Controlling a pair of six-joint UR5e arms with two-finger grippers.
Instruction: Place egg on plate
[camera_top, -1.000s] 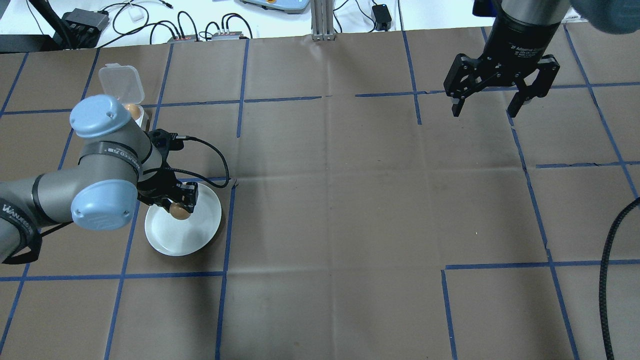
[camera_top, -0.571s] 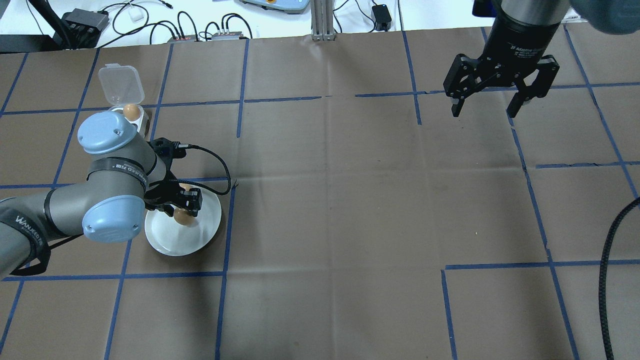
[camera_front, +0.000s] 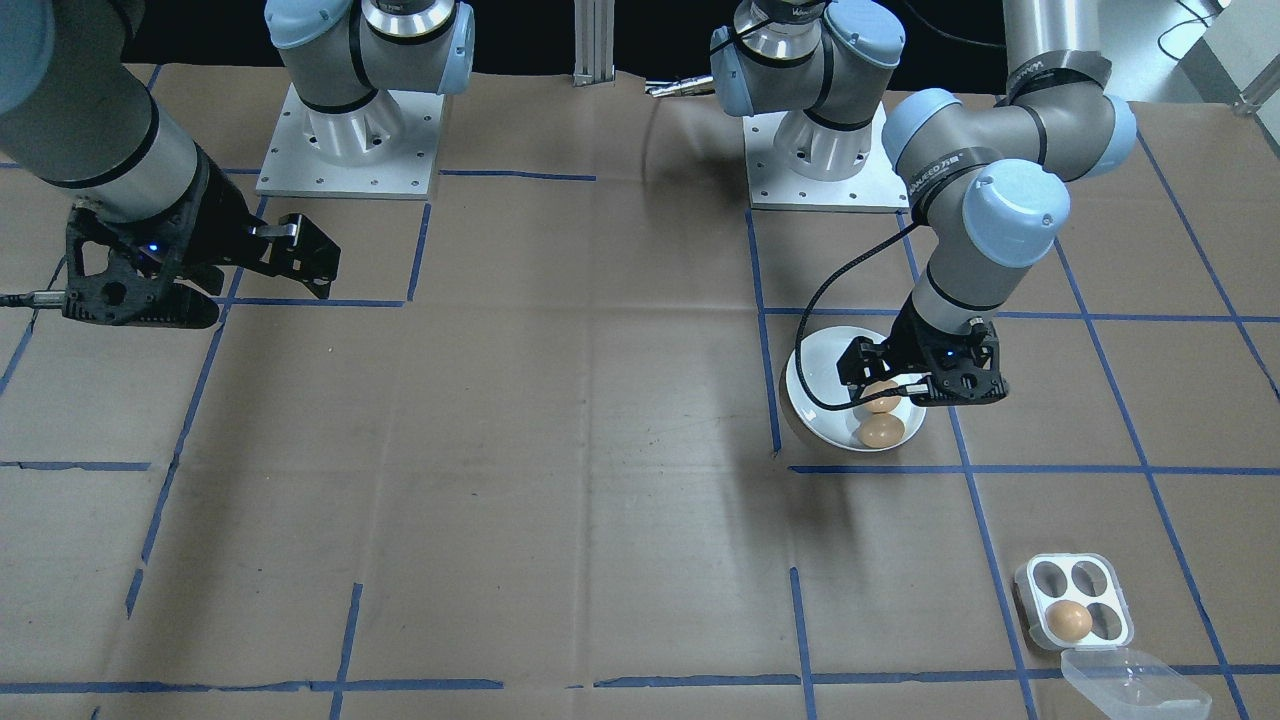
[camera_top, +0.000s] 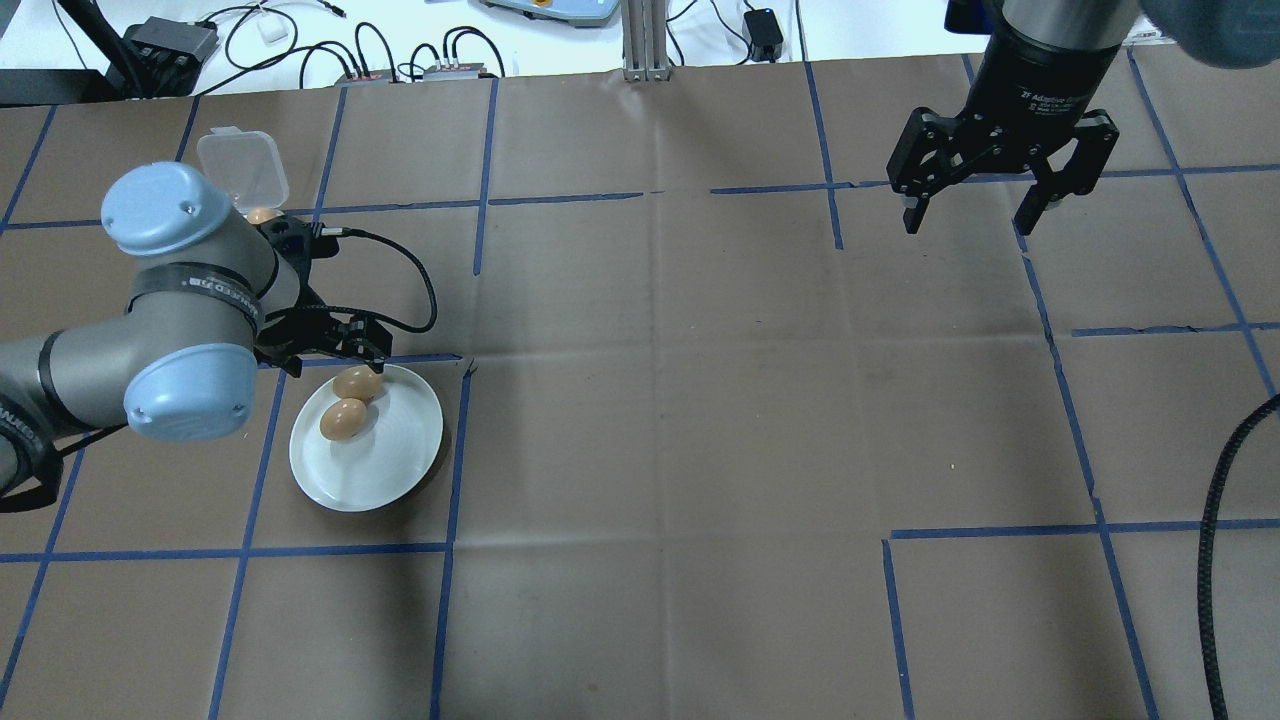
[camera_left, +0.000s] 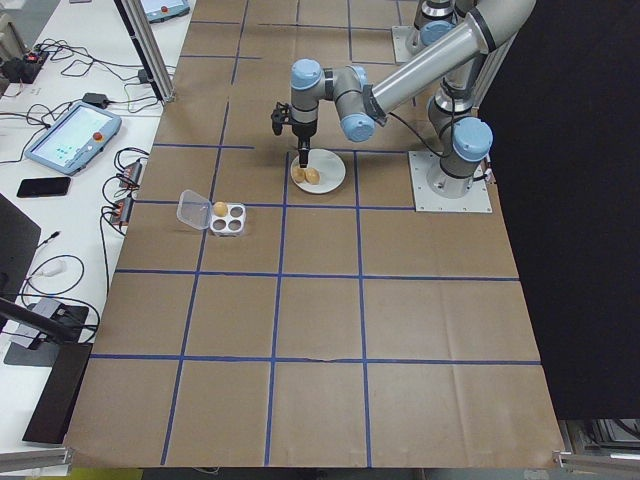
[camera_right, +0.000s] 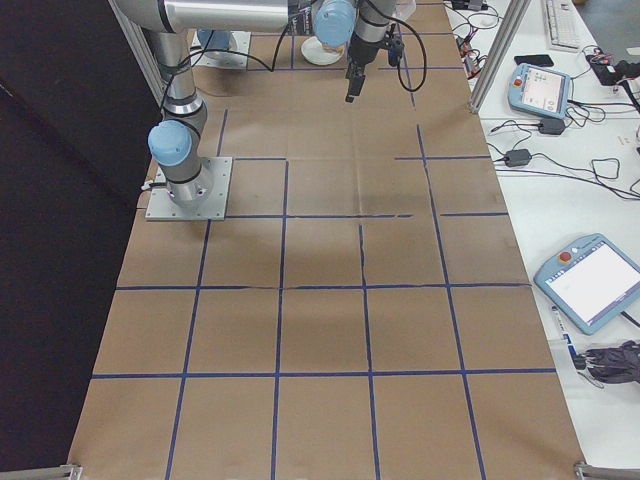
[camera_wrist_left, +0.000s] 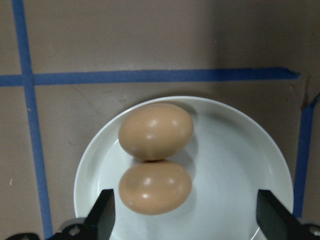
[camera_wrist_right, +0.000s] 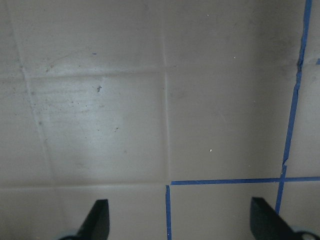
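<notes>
Two eggs lie on the plate (camera_top: 375, 470), touching each other: one egg (camera_top: 343, 419) nearer the plate's middle, the other egg (camera_top: 357, 382) close against the rim. Both sit just below the left gripper (camera_top: 330, 340), whose jaws stand spread wide with nothing between them; in the wrist view its fingertips (camera_wrist_left: 104, 212) flank the plate, apart from both eggs. Which of the two was the last one set down cannot be told from these views.

The main risk is rolling. The plate is shallow with a low rim, and the egg by the rim has little to stop it; a nudge from a finger could tip it onto the table. The eggs lean on each other, so disturbing one would likely shift both. A sideways move at this height should pass clear above them.

Beyond the gripper, the egg box (camera_front: 1075, 601) holds one more egg (camera_front: 1068, 620), its lid open. The right gripper (camera_top: 1003, 200) hangs open, well away, over bare table.
</notes>
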